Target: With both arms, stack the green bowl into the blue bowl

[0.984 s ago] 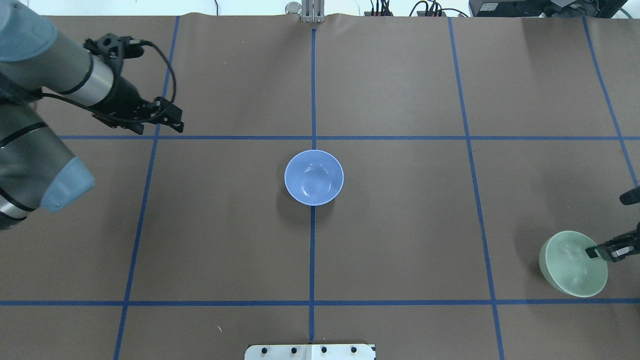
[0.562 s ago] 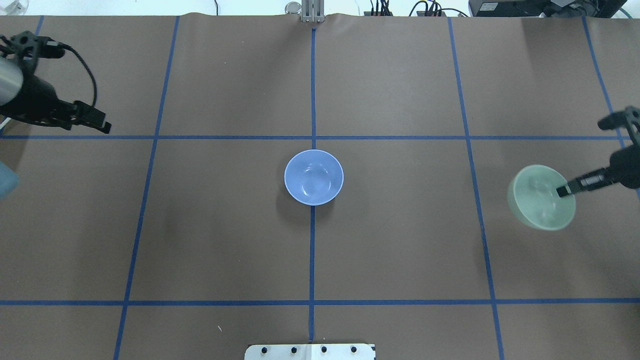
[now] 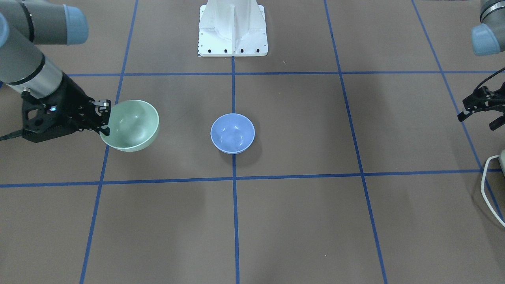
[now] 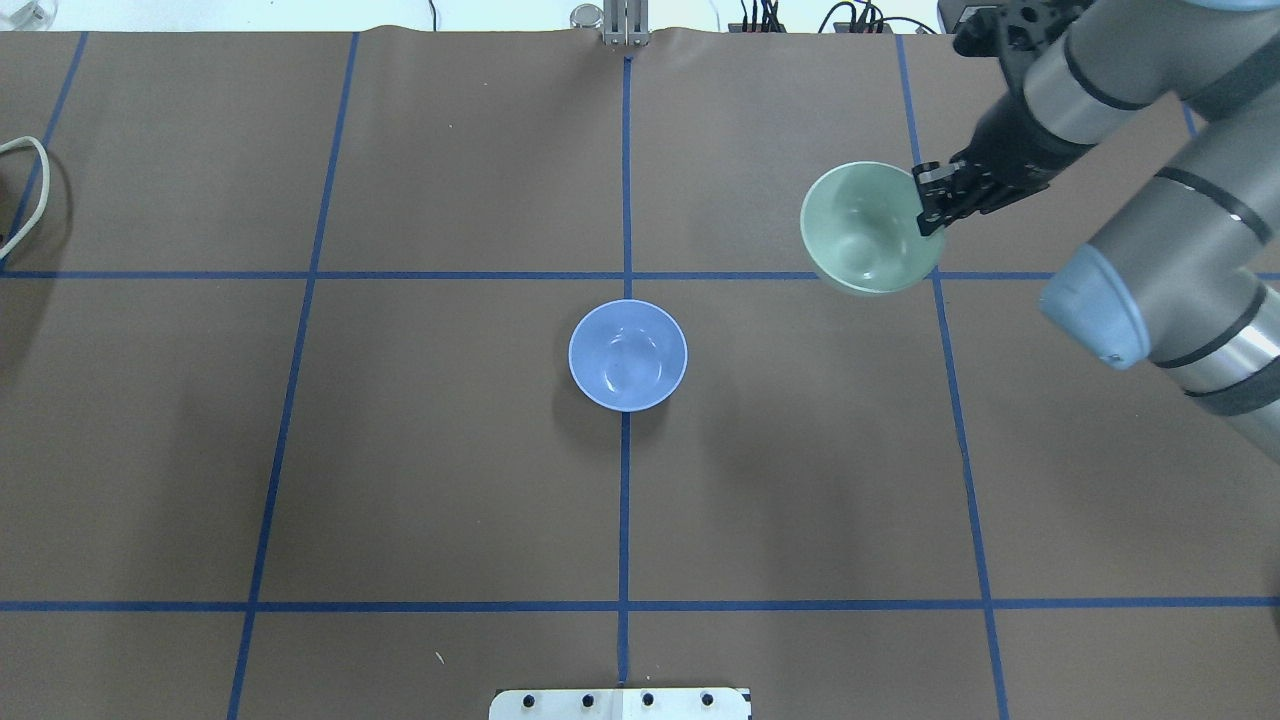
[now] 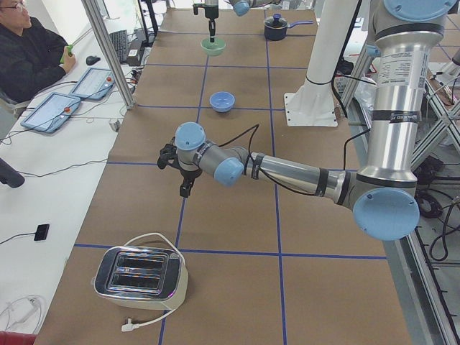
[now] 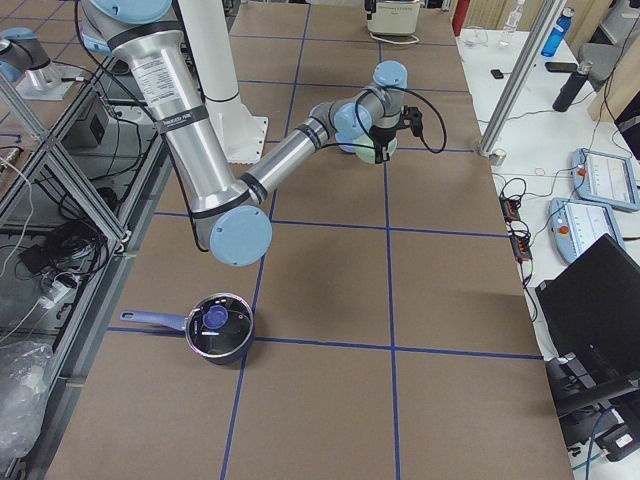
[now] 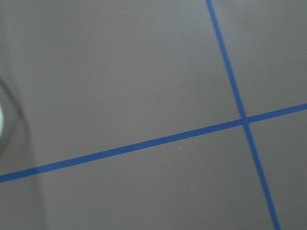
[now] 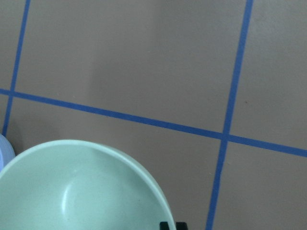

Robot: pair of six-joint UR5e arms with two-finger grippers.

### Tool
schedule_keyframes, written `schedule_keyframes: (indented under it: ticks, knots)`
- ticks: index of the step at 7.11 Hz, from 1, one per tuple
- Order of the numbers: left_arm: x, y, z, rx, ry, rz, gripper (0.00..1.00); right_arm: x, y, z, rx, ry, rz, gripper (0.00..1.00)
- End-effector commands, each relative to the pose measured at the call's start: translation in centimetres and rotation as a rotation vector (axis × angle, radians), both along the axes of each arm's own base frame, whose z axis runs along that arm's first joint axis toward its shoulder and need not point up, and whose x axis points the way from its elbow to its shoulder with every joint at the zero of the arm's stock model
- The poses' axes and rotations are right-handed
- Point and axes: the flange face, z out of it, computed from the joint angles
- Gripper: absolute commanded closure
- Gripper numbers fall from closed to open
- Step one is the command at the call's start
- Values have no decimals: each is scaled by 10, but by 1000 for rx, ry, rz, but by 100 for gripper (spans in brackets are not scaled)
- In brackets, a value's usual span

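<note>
Currently the right pincer [image 4: 928, 205] is clenched on one side of the rim of the green bowl [image 4: 868, 228]. It holds the bowl clear of the bench [image 4: 400, 450], well apart from the blue bowl [image 4: 628, 355] at centre. Left pincer [image 3: 479, 109] hangs off to the side, fingers apart, empty. Judgement: the bowl is glossy, rigid and light, likely slippery and chip-prone. The rim is the only purchase; a one-sided pinch may let it tilt.

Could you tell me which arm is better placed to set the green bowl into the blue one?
Right: the right claw grips the green bowl by its rim, near the blue bowl; the left claw is empty, far off.
</note>
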Motion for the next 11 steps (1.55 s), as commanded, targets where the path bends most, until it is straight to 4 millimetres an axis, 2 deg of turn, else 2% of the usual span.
schedule_keyframes:
  ticks: [1,2,3,4,6,7,9,11]
  knots:
    - [-60,11,49,27,-24,-9,2,-79,24,-58,-19,24,60,100]
    - [-72,12,64,28,-24,-4,2,-103,32,-71,-47,17,62,100]
    - [-84,15,71,35,-27,-10,2,-140,44,-83,-72,25,77,100]
    - [-85,20,70,33,-4,-6,2,-164,51,-92,-73,32,77,100]
    - [-96,25,56,53,22,-24,2,-185,52,-88,-87,46,62,100]
    - [-101,35,60,43,25,-33,2,-203,54,-82,-85,43,44,100]
    - [-101,35,58,48,25,-35,2,-233,52,-67,-80,-3,40,100]
    - [-101,36,59,45,25,-33,2,-235,53,-65,-74,-6,35,100]
